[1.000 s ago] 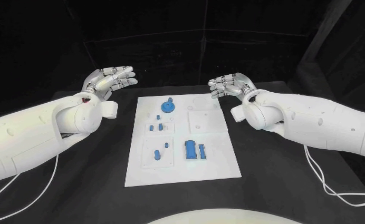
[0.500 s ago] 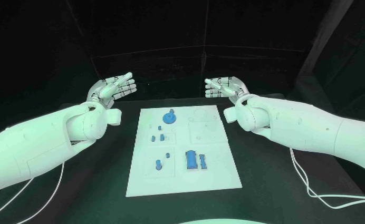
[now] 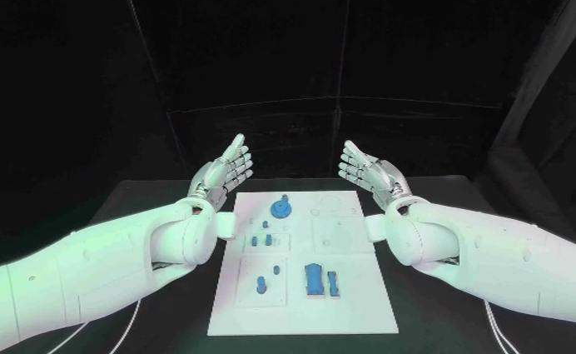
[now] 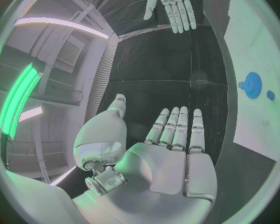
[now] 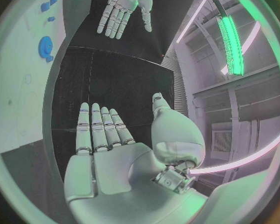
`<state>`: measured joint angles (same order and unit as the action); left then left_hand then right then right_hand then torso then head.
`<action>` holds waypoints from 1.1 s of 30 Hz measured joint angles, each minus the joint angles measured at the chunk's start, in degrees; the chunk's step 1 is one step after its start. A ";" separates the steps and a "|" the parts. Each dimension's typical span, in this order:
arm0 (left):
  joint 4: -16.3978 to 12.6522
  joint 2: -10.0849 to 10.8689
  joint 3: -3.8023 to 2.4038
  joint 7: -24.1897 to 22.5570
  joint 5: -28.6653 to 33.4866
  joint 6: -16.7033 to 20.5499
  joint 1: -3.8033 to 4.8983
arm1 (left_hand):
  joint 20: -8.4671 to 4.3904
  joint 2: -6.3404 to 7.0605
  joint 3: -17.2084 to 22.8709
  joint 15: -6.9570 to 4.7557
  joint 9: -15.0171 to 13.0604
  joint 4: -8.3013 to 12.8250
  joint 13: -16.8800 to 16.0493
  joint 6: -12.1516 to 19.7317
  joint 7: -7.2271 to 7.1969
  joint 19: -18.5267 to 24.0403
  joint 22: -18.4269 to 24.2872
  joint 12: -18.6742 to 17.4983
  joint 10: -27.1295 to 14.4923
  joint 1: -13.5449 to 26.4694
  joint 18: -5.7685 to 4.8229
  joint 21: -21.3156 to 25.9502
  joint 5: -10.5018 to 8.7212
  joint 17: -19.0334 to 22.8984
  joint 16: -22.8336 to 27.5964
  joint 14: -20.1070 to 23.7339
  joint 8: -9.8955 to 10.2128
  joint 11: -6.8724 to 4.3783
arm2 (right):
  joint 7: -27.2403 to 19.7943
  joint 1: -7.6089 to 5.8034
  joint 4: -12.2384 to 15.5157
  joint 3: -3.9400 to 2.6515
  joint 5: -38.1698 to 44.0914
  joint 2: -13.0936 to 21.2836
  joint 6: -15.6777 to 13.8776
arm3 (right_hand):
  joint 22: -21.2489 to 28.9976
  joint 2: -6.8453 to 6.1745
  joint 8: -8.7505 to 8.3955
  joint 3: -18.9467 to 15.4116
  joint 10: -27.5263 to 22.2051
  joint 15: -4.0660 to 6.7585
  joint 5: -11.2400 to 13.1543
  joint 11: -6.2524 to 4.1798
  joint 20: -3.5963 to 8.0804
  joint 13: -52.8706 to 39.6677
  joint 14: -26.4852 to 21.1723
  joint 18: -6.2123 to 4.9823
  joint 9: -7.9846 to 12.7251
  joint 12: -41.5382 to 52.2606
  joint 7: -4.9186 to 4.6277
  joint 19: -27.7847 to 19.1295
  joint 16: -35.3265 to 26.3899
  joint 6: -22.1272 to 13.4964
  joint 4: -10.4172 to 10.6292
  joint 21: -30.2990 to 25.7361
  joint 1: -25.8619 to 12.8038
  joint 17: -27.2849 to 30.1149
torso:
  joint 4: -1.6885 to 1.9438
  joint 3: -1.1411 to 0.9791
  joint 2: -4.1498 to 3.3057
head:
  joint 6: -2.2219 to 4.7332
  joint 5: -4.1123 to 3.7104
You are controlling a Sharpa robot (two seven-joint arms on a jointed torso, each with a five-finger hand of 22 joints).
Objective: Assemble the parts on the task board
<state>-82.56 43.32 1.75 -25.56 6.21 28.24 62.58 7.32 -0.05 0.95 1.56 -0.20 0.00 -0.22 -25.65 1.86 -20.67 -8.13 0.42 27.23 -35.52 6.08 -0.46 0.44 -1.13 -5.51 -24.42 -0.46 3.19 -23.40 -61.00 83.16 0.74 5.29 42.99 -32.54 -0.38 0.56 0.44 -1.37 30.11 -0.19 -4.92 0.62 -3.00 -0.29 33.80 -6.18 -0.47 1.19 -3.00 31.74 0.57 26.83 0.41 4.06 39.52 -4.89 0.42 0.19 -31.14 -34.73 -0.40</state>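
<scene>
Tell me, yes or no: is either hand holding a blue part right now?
No. Left hand and right hand are open, raised beyond the task board.

A flat white rectangular task board [image 3: 360,304] lay lengthwise mid-table. On it sat small blue plastic parts: a round disc-shaped piece [image 3: 282,207] near the far end, short pegs [image 3: 260,241] mid-board, and a taller rectangular block [image 3: 315,276] nearer the robot.
</scene>
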 measured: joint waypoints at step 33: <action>-7.28 1.36 -1.66 -2.86 -5.37 15.45 -2.51 | -7.33 0.03 -0.62 -1.51 0.10 0.01 0.13 18.95 -1.94 15.02 7.96 -0.21 -20.02 26.40 -5.37 0.23 -0.22 1.03 5.12 17.94 0.22 -3.23 | -5.50 0.94 6.65 -0.67 -5.29 1.70 -11.12 | 0.29 -0.56 -0.21 0.99 -22.26 0.26 4.55 -0.62 2.94 0.20 -24.99 5.35 0.40 -0.99 3.04 -23.58 -0.30 -19.74 -0.38 -3.69 -29.29 4.80 | -0.43 -0.19 -0.04 | 0.36 0.41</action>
<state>-89.84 44.68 0.09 -28.42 0.85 43.68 60.07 0.00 -0.02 0.33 0.05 -0.10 0.00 -0.09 -6.71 -0.08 -5.65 -0.17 0.21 7.21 -9.12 0.71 -0.23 0.22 -0.10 -0.40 -6.48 -0.23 -0.04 -28.90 -60.06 89.80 0.06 0.00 44.68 -43.65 -0.09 0.01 0.23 -0.38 7.85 0.08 -0.37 0.00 -0.06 -0.09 8.81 -0.83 -0.07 0.21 0.03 8.16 0.27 7.08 0.03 0.38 10.23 -0.10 -0.01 0.00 -31.18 -34.37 0.01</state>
